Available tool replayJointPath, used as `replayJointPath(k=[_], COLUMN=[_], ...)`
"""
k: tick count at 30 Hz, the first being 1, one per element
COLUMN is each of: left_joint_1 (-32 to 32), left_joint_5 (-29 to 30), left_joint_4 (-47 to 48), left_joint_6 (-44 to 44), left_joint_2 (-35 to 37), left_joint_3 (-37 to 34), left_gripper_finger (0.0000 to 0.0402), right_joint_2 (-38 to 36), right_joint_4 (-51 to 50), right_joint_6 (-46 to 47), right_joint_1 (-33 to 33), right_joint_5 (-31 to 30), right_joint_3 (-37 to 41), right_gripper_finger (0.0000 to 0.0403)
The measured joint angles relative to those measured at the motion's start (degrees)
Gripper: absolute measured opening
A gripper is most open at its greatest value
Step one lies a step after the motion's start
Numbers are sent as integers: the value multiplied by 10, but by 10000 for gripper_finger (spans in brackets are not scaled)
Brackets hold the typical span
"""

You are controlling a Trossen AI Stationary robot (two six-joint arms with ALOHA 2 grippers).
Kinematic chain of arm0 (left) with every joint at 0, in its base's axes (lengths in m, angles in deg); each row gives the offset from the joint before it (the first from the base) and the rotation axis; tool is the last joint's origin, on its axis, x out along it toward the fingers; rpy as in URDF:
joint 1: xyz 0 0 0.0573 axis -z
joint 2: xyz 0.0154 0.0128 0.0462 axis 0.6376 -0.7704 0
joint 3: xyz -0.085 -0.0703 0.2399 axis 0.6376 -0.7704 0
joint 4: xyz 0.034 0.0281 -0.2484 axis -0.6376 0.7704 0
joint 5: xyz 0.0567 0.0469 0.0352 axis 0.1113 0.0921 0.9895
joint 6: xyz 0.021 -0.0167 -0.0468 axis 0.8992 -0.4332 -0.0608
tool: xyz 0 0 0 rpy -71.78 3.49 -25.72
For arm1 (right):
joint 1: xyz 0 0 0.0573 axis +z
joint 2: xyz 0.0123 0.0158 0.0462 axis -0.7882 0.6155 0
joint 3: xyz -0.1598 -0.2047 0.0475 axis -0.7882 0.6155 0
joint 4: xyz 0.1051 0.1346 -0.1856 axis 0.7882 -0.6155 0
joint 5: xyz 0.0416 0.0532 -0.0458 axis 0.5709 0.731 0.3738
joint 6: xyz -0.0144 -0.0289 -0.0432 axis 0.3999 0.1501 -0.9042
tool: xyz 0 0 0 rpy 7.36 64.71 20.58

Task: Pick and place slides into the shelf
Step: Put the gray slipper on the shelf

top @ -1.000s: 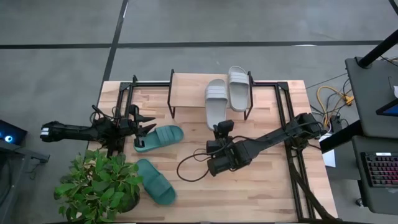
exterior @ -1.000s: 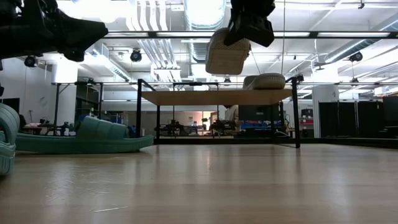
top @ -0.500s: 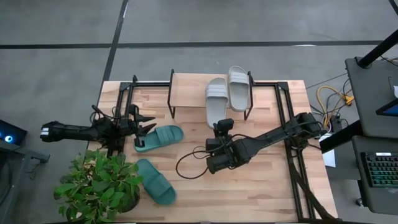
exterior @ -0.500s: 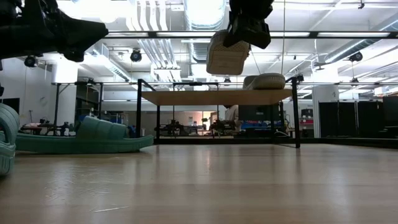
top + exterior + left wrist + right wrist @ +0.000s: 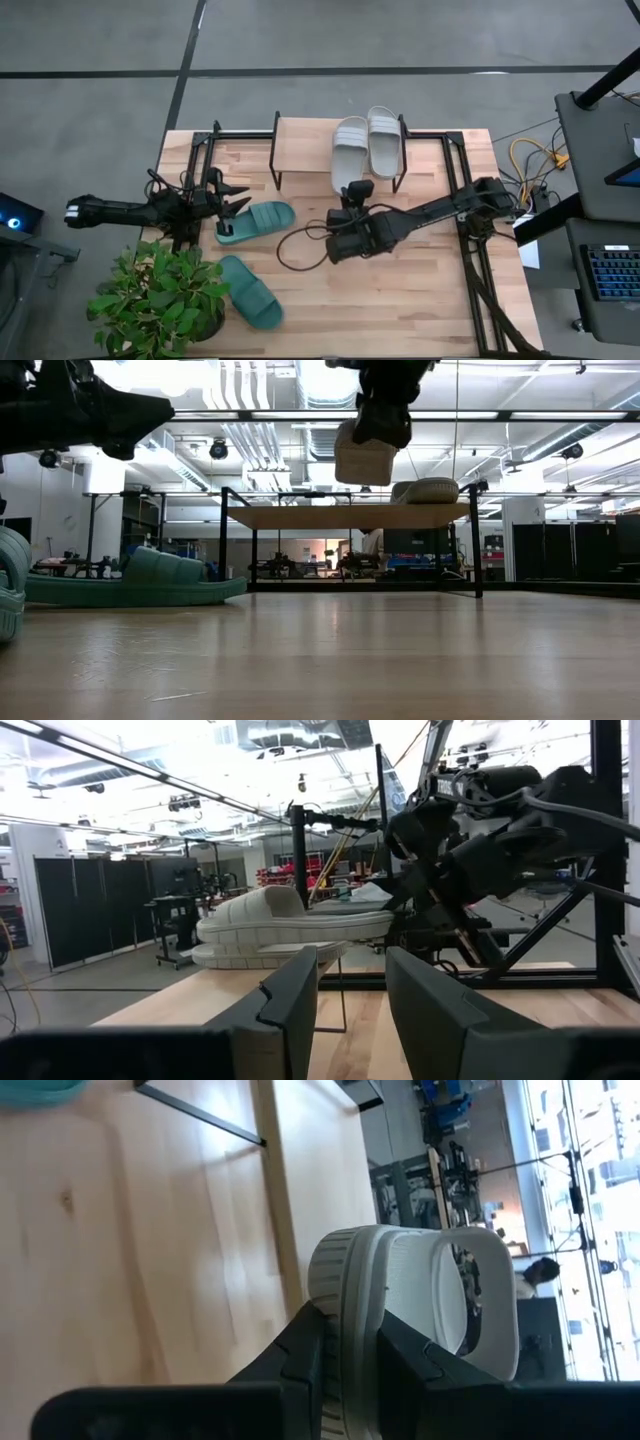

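My right gripper [image 5: 355, 190] is shut on a light grey slide [image 5: 347, 150], held in the air with its toe end over the shelf [image 5: 300, 150]. A second grey slide [image 5: 383, 140] lies flat on the shelf's board at its right end. Two teal slides lie sole down on the table, one [image 5: 258, 220] near the left side and one [image 5: 250, 292] nearer the front. My left gripper [image 5: 228, 200] hovers open just left of the first teal slide, with nothing between its fingers [image 5: 300, 1000]. My right gripper pinches the grey slide's heel end [image 5: 348, 1295] between its two fingers, one on the footbed side and one on the underside. The fingers reach in from the table's near side, along the slide's length. The slide is lifted clear [image 5: 362, 460], footbed up, toe toward the far edge.
A potted plant [image 5: 160, 300] fills the near left corner beside the second teal slide. Black frame rails [image 5: 465, 200] run along the table's right side and behind the shelf. The shelf's left half shows bare board.
My right gripper has carried the grey slide toward the table's far edge, so its toe end now reaches farther over the shelf board beside the other grey slide. The slide stays lifted clear.
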Motion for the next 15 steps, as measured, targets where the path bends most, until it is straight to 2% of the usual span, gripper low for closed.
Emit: replayJointPath(k=[10,15], left_joint_1=[0,0], left_joint_5=[1,2], left_joint_4=[0,0], left_joint_6=[0,0], left_joint_2=[0,0], left_joint_3=[0,0], left_gripper_finger=[107,107], right_joint_2=[0,0], right_joint_4=[39,45], right_joint_6=[-76,-111], right_joint_1=[-44,-59], right_joint_5=[0,21], right_joint_3=[0,0], right_gripper_finger=[49,49])
